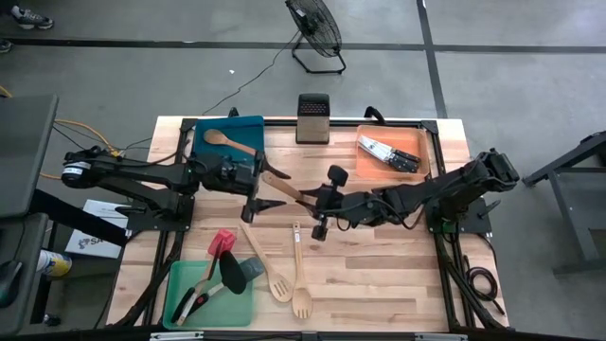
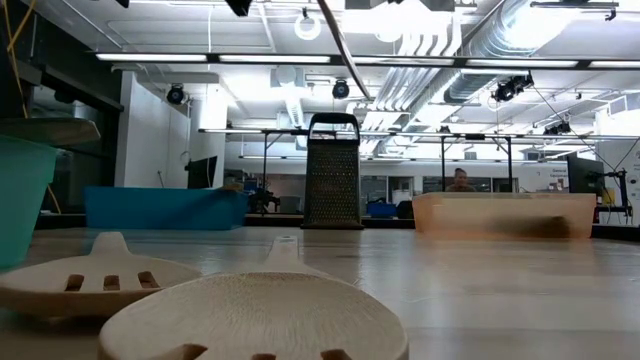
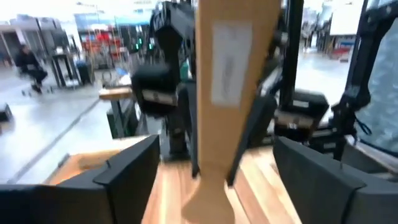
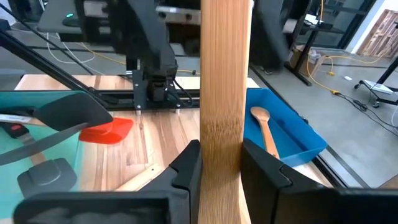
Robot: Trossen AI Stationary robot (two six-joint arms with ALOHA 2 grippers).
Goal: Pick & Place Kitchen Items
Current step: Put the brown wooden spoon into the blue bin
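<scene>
Right hand [image 1: 305, 196], near the counter's middle: fingers [image 4: 186, 165] pinched tight on a wooden spatula [image 1: 280, 183], which stands up between them in the right wrist view. Spatula is lifted off the counter [image 1: 379, 275], so the grip carries its whole weight.

Left hand [image 1: 254, 186], just across the spatula, reaching in from the left edge: fingers [image 3: 127, 171] spread wide either side of the handle, not touching it. Reads as a handover being set up — right arm presents the piece, left waits to close. Judgement only.

Blue tray [image 1: 248, 133] at the far left corner already holds a wooden spoon [image 1: 227, 142]; likely the bin for wooden pieces, hence the pass toward the left arm.

Orange tray [image 1: 402, 166] at the far right corner holds knives [image 1: 388, 154].

Green tray [image 1: 237, 303] at the near left corner has black and grey spatulas lying in it or over its rim; red spatula [image 1: 221, 243] lies in it too, its head out over the rim.

Unsorted on the counter toward the near edge: a slotted wooden spatula [image 1: 270, 270] and a wooden fork [image 1: 300, 284].

Grater [image 1: 312, 117] stands at the far edge, between the blue and orange trays.
</scene>
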